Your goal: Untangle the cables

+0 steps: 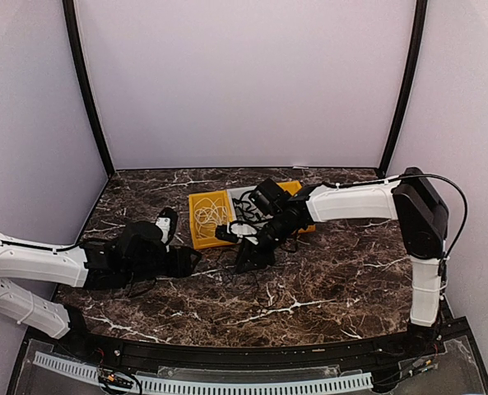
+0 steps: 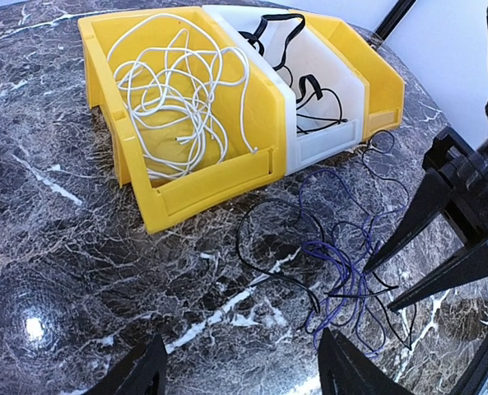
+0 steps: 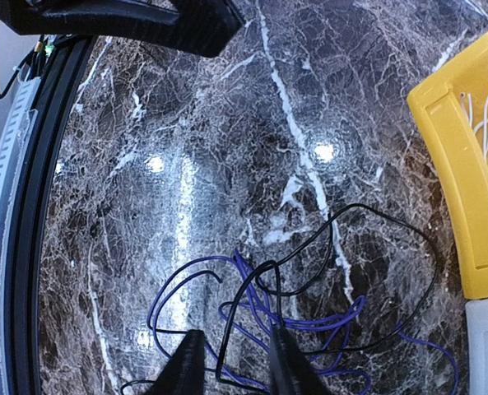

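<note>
Between the right gripper's (image 3: pixel 234 336) tips runs one strand of the thin black cable (image 3: pixel 342 222). The jaws stand part-way apart and are not pinching it. The fingers are matte black, tapered to points, and low over the surface.

Just ahead of those tips lies the purple cable (image 3: pixel 309 325), thin and glossy, in loose loops crossed with the black one. Both lie slack on the marble table (image 3: pixel 186 123), which is dark polished stone with white veins and glare spots.

Farther off, to this gripper's right, is a corner of the yellow bin (image 3: pixel 457 181).

The left gripper (image 2: pixel 244 366) is released, its fingers spread wide over bare marble with nothing between them. Ahead of it sits the same purple-black tangle, with the right gripper's prongs in it on the right.

Beyond that, the yellow bin is hard plastic with a low front lip and holds the white cable (image 2: pixel 178 90), a messy coil. Touching its right wall is a white bin (image 2: pixel 326 144) of the same shape, with a second black cord (image 2: pixel 309 86) inside. Behind it is another yellow bin (image 2: pixel 383 82); I cannot tell what it holds.
</note>
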Controlling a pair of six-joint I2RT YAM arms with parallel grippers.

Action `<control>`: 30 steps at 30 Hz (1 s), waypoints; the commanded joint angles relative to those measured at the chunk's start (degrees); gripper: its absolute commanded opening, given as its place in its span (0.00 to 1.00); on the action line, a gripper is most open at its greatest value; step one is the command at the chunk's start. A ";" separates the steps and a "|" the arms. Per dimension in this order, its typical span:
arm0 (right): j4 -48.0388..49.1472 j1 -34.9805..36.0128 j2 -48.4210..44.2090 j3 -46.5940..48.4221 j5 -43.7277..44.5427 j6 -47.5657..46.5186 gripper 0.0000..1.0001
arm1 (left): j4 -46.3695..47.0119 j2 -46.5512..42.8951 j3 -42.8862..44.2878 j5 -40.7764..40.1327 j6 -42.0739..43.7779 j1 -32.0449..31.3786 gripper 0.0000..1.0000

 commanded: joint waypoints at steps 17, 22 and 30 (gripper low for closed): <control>-6.41 0.63 -14.56 3.77 -5.88 7.09 0.00 | 36.12 -6.38 -9.27 18.42 25.49 -3.20 0.79; -9.27 0.61 -16.95 6.90 -8.69 5.74 0.00 | 42.77 1.38 -3.01 20.07 27.41 -4.32 0.79; -15.38 0.65 -22.99 12.26 -10.49 0.33 0.00 | 53.47 21.39 7.56 14.49 31.85 -4.47 0.72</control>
